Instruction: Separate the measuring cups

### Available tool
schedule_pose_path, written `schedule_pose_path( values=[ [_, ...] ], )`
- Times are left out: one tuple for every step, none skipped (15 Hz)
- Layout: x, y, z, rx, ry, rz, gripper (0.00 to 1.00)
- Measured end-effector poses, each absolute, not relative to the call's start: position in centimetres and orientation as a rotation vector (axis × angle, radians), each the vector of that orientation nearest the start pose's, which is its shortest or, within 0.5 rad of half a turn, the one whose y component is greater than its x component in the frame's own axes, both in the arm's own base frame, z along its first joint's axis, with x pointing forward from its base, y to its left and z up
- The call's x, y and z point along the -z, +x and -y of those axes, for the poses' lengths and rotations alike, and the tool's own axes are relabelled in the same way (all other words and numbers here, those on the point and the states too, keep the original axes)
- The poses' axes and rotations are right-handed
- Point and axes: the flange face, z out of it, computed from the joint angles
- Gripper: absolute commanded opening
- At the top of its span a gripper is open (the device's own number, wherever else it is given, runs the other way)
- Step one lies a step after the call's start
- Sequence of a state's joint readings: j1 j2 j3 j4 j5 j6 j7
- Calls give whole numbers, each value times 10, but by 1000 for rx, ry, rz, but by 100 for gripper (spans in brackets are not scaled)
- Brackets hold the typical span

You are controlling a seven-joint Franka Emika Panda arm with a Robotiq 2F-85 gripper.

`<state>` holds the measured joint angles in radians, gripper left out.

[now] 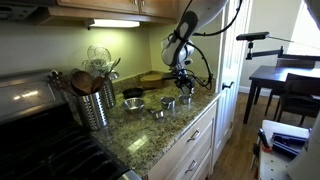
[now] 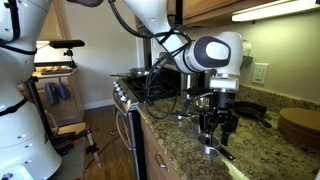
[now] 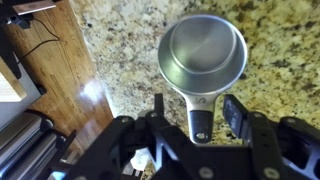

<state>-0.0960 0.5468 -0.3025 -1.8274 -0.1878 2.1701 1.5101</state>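
Observation:
In the wrist view a shiny silver measuring cup [image 3: 203, 52] sits upright on the speckled granite counter, its short flat handle [image 3: 200, 112] pointing toward me. My gripper [image 3: 198, 114] is open, one finger on each side of the handle with a gap on both sides. In both exterior views the gripper [image 1: 184, 84] [image 2: 215, 133] hangs low over this cup [image 2: 209, 151] near the counter's front edge. Other measuring cups [image 1: 133, 103] [image 1: 156, 112] [image 1: 168, 102] stand apart on the counter further back.
A tall ribbed steel canister [image 1: 97, 106] of wooden spoons stands by the stove [image 1: 30, 115]. A round wooden board [image 2: 300, 125] lies against the wall. The counter edge drops to the wood floor [image 3: 55, 60]. A dark table and chair [image 1: 285, 85] stand beyond.

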Motion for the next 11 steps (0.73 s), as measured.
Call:
schedule_pose_path(
  values=[
    [-234,581,239,3,-2233,-2691,98],
    [-234,582,237,1,-2241,-2683,100],
    [-234,583,235,-2,-2257,-2666,100],
    [-235,584,231,-4,-2277,-2643,100],
    [-238,586,227,-5,-2304,-2612,100],
    [-241,588,222,-5,-2335,-2576,100],
    [-245,590,217,-6,-2373,-2530,100],
    [-251,592,212,-5,-2422,-2472,100],
    [-256,593,208,-9,-2482,-2402,100],
    [-262,593,203,-13,-2537,-2331,100],
    [-268,592,198,-17,-2585,-2266,100]
  ],
)
